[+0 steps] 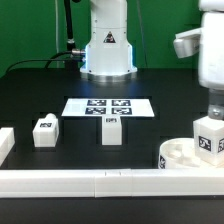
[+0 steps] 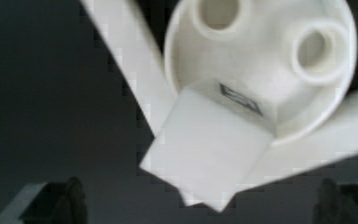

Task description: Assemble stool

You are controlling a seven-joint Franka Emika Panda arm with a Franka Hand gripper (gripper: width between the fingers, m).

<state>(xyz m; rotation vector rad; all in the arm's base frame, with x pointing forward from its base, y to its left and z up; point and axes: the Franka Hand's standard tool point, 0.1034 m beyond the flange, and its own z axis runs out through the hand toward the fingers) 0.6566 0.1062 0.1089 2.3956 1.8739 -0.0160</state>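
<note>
Over on the exterior view's right of the bench [image 1: 30, 90], the seat [image 1: 180, 156] had one leg [image 1: 208, 138] standing on it. The tool [image 2: 206, 203] gaped wide either side of that leg, gripping nothing. The leg sat skewed to the fingers, so closing off-centre could've tipped it or jammed it crooked in its hole, I reckon.

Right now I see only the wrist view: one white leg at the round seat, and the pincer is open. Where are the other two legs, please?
Observer: The first leg, toward the exterior view's left, and the second leg, near the middle, lie apart on the black table. The second is just in front of the marker board.
Operator: And the leg I see, is it upright?
Observer: Yes. The third leg stands upright at the seat, toward the exterior view's right, with the pincer directly above it.
</note>
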